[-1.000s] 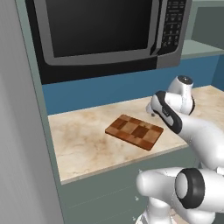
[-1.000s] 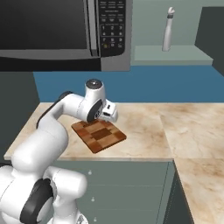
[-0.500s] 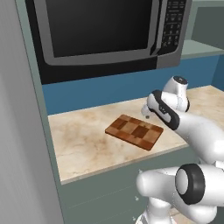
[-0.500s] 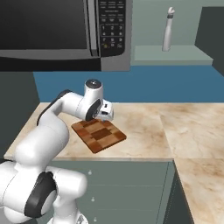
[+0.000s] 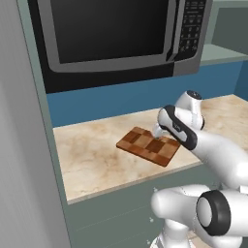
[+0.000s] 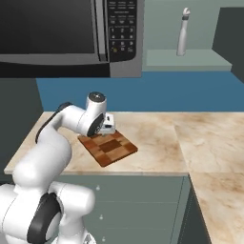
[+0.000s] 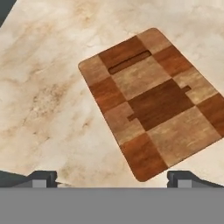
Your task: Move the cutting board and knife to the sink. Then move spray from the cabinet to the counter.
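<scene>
Claw (image 7: pixel 111 177) hung over the cutting board (image 7: pixel 151 103), fingers spread wide, gripping nothing. Board lay flat on the counter (image 5: pixel 92 155), skewed to its front edge, close to that edge and below the microwave (image 5: pixel 116 36). A slot handle sat near one short end.
</scene>
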### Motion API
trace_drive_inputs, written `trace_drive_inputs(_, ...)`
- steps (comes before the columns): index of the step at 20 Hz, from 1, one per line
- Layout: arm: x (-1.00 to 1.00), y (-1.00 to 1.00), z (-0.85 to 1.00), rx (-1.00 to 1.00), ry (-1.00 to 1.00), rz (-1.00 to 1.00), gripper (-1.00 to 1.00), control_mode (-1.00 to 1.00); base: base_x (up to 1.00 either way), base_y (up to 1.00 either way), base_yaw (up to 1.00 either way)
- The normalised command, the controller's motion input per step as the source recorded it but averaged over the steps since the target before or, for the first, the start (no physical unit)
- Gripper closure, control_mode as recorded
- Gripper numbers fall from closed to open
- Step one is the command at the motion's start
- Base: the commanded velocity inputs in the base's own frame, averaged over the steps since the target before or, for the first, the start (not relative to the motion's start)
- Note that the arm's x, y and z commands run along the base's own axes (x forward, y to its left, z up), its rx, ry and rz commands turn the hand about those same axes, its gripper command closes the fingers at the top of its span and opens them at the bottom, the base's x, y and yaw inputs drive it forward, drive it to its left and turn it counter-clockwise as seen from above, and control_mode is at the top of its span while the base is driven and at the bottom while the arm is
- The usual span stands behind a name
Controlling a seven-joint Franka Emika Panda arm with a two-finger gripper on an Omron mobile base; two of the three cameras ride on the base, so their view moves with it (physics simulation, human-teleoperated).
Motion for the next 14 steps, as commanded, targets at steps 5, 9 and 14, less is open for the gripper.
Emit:
trace_drive_inputs(5,-0.06,0.81,-0.05,-0.12,-0.09,0.18,-1.00,-1.00,0.00,0.00,0.00)
trace_drive_inputs(9,0.00,0.92,0.00,-0.14,-0.06,0.18,-1.00,-1.00,0.00,0.00,0.00)
trace_drive_inputs(14,0.09,0.70,-0.16,-0.07,-0.02,0.23,-1.00,-1.00,0.00,0.00,0.00)
